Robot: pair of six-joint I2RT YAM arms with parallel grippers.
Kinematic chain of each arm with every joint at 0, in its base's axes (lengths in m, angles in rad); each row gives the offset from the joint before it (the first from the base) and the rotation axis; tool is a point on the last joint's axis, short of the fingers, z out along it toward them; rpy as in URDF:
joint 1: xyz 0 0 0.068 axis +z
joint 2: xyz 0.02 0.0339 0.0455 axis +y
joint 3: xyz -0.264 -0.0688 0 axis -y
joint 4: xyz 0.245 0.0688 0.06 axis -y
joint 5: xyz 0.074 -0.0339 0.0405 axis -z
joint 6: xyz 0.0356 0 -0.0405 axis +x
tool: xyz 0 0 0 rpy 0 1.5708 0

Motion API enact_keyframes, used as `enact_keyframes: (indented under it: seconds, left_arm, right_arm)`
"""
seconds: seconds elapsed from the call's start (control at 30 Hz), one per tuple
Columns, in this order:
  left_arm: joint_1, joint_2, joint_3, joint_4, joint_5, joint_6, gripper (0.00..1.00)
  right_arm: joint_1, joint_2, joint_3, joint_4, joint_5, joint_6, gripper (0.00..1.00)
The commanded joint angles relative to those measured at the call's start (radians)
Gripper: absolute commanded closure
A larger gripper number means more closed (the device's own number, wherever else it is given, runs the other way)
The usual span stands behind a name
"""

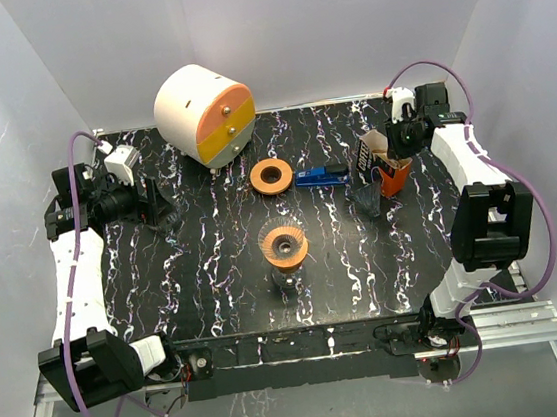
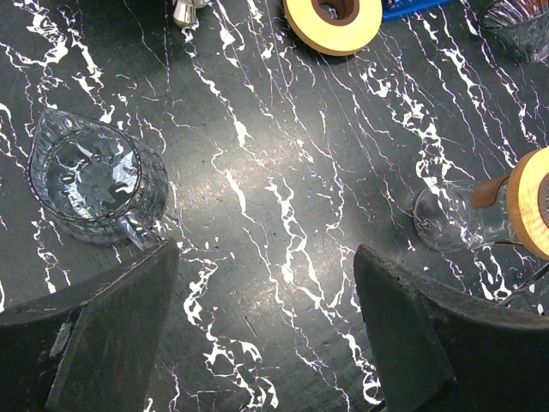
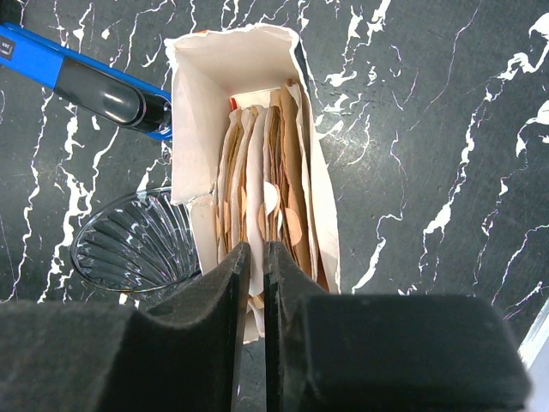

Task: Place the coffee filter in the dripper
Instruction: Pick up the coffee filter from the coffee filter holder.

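Observation:
An orange and black paper box (image 3: 202,94) stands open and packed with several brown and white coffee filters (image 3: 279,180). My right gripper (image 3: 256,257) reaches into it from above, its jaws nearly together with one pale coffee filter (image 3: 257,219) pinched between them. A clear ribbed glass cup (image 3: 129,245) sits just left of the box, empty. From above, the right gripper (image 1: 386,161) is over the box (image 1: 370,150), with the cup (image 1: 368,198) beside it. My left gripper (image 2: 266,318) hovers open over bare table at the far left (image 1: 153,208).
A glass carafe with an orange collar (image 1: 284,248) stands mid-table, also at the right edge of the left wrist view (image 2: 480,215). An orange tape ring (image 1: 271,177), a blue tool (image 1: 320,176), a white-and-orange drum (image 1: 202,114) and a clear glass jug (image 2: 86,180) are nearby.

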Motion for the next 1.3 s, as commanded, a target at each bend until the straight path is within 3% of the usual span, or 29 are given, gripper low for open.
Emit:
enact_keyframes:
  seconds: [0.0, 0.3, 0.8, 1.27]
  left_arm:
    - [0.004, -0.039, -0.005, -0.014, 0.036, 0.012, 0.18]
    - [0.004, -0.038, -0.001, -0.016, 0.041, 0.011, 0.18]
    - [0.004, -0.038, -0.004, -0.011, 0.039, 0.007, 0.18]
    - [0.004, -0.045, -0.017, -0.004, 0.040, 0.007, 0.18]
  right_arm:
    - [0.002, -0.006, 0.025, 0.044, 0.005, -0.011, 0.89]
    - [0.002, -0.025, 0.033, 0.036, 0.010, -0.016, 1.00]
    - [0.002, -0.136, 0.063, 0.031, 0.002, -0.004, 1.00]
    - [0.002, -0.250, -0.015, 0.002, 0.043, -0.020, 1.00]
